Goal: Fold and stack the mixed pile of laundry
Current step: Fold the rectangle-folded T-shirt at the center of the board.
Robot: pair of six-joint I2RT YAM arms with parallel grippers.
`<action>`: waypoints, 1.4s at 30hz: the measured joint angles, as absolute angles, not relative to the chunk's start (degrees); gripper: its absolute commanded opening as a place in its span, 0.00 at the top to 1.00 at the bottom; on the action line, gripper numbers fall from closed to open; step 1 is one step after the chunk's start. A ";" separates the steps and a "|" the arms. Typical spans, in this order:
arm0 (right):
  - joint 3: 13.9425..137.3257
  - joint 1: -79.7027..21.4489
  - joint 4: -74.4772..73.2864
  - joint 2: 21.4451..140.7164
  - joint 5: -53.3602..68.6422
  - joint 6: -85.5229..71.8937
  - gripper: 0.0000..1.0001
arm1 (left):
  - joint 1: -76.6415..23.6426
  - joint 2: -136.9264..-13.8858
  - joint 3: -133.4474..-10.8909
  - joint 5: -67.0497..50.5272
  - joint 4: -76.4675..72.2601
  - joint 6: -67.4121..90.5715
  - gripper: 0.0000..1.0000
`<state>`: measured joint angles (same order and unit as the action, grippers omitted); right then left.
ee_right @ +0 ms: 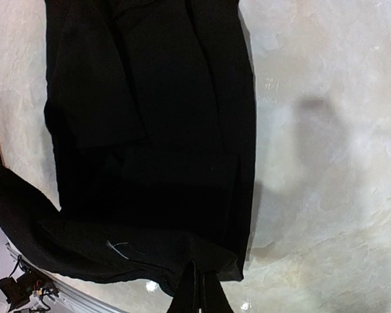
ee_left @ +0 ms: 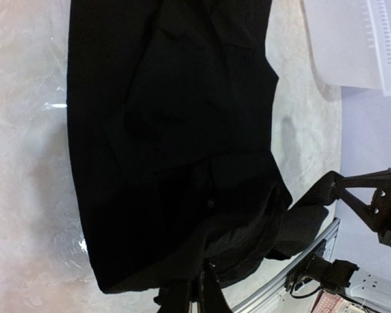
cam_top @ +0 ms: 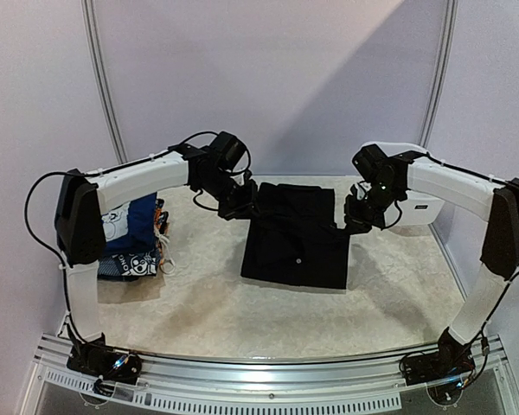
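While both claws pinch its near end, the black garment (cam_top: 294, 238) lies only partly flat at the middle of the table (cam_top: 208, 311).

The left gripper (cam_top: 240, 206) is closed tight on the garment's near left corner and the right gripper (cam_top: 350, 220) on its near right corner. In each wrist view the fingers (ee_right: 194, 293) meet narrowly with dark cloth bunched between them. The far hem rests on the tabletop. A blue cartoon-print cloth (cam_top: 130, 242) sits folded at the table's left edge, well apart from the black one. A white tub (ee_left: 352, 39) stands at the far right, behind the right arm.
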<state>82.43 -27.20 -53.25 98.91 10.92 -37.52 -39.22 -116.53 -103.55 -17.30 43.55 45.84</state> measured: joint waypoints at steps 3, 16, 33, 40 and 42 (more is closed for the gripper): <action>84.25 -25.87 -52.95 102.89 11.44 -35.99 1.00 | -38.04 -119.66 -104.95 -17.98 43.46 45.30 1.00; 91.98 -22.57 -52.12 115.37 13.96 -32.99 1.00 | -34.54 -129.62 -110.13 -19.92 43.35 42.68 1.00; 97.73 -21.96 -51.75 124.38 15.90 -33.63 0.67 | -33.95 -137.16 -114.39 -20.49 43.03 40.42 0.75; 109.23 -21.39 -54.24 123.79 16.60 -33.36 0.36 | -33.85 -134.76 -119.92 -18.48 44.73 39.05 0.55; 110.08 -21.23 -54.83 122.39 16.47 -33.15 0.34 | -33.82 -132.44 -119.72 -17.61 45.41 38.46 0.46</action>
